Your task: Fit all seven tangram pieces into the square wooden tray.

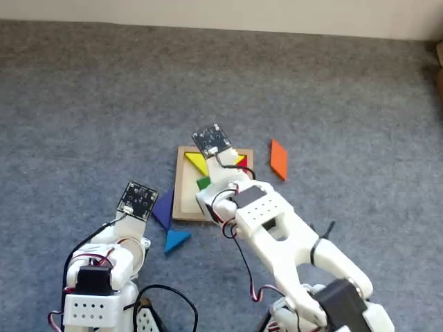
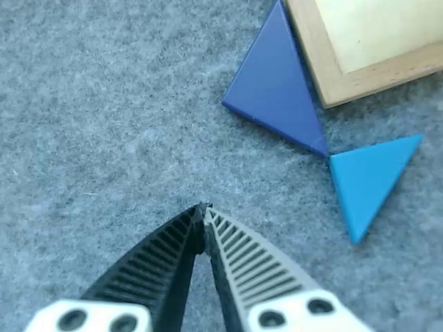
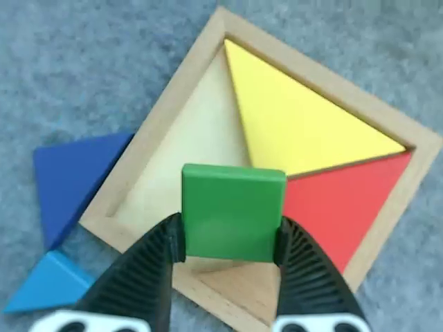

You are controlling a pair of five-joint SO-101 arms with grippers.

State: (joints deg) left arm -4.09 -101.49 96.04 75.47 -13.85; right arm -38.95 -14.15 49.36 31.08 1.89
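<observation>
- Grey carpet surface [image 1: 83, 104] carries everything. Nearest the arm bases, the left gripper [image 2: 204, 214] hangs over bare carpet, its ribbed fingers pressed together on nothing.
- Just beyond lies the small light blue triangle [image 2: 367, 180], flat. One of its corners meets a corner of the larger dark blue triangle [image 2: 277, 90], which rests against the outside of the square wooden tray [image 3: 158, 121] at its near-left corner.
- Over the tray's bare near-left floor, the right gripper [image 3: 230, 241] is clamped on the green square block [image 3: 233, 211], gripping two opposite straight sides.
- Seated in the tray are the large yellow triangle [image 3: 297, 117] along the far edge and the red triangle [image 3: 339, 207] along the right edge.
- Off the tray's far-right corner, apart from it, lies the orange parallelogram [image 1: 278, 159].
- The pieces look thin, stiff and light, with smooth painted faces that may slip. Pinching across parallel edges should hold best. The flat ones will likely need the fingertips pressed into the carpet's give.
</observation>
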